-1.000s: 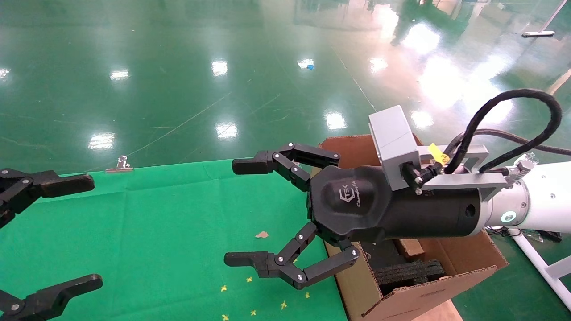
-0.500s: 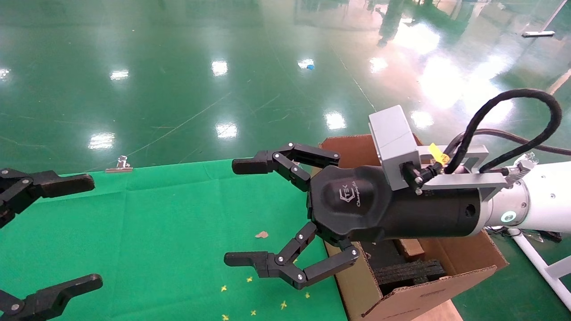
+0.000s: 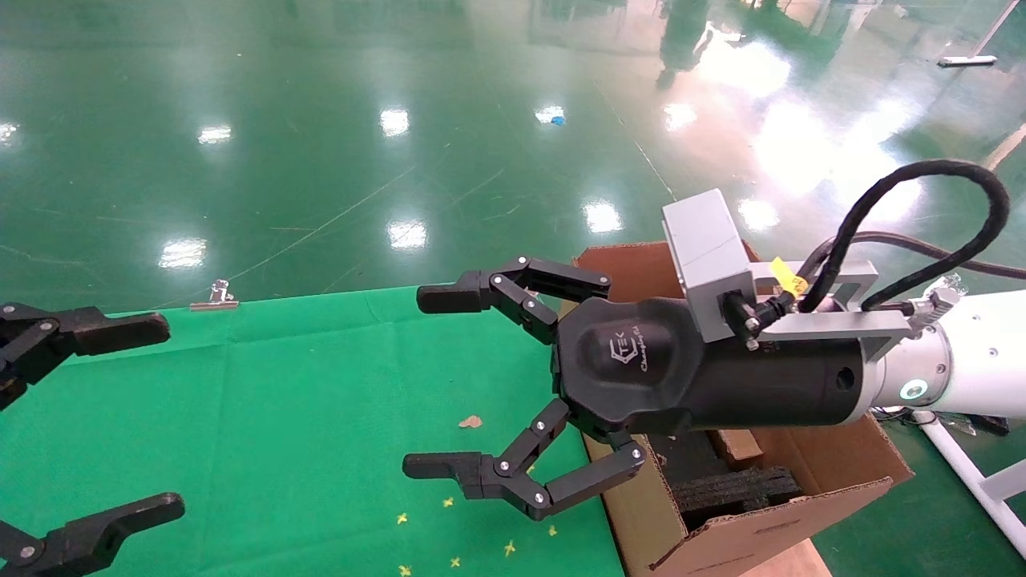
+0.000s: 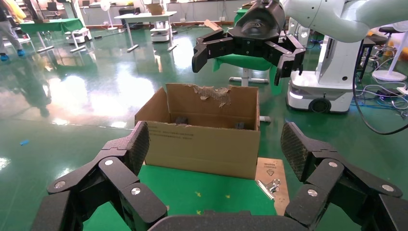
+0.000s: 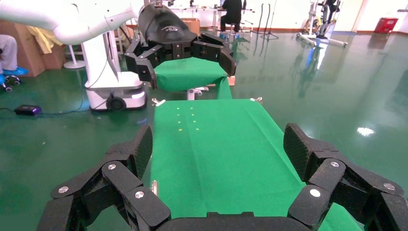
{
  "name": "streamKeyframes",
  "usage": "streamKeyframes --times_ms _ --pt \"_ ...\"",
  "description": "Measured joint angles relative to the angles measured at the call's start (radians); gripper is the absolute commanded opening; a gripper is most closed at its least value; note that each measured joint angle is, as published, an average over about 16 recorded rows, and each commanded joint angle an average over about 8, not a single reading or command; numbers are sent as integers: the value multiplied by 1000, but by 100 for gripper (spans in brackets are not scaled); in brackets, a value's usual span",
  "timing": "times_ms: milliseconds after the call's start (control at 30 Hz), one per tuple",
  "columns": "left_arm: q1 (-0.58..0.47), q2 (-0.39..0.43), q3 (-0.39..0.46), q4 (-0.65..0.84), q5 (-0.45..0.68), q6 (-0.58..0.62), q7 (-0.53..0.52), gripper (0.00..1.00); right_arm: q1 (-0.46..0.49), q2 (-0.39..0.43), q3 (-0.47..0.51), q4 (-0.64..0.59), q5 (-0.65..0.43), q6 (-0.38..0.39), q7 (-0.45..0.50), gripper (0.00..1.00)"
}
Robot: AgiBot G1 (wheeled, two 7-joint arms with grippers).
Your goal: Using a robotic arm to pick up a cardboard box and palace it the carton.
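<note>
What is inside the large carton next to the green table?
Inside the carton, black foam blocks and a small brown piece are visible. The right gripper and its wrist cover most of the interior, so the rest is hidden.

Brown carton (image 3: 809,481) with black foam (image 3: 737,489); green cloth-covered counter (image 3: 304,401) dotted with yellow specks (image 3: 449,502); glossy green floor (image 3: 321,120).

Right gripper (image 3: 425,381), black housing: white logo reading "TEK" above a slanted script line too small to read. Carton (image 4: 202,144), side wall: a few faint printed lines, illegible. Brown card (image 4: 270,174) beside the carton: triangular warning sign, caption illegible.
</note>
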Motion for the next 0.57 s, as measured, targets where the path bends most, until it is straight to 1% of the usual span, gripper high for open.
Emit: streamKeyframes --times_ms 567 --pt "0 0 0 0 0 0 0 100 0 0 0 0 0 0 0 100"
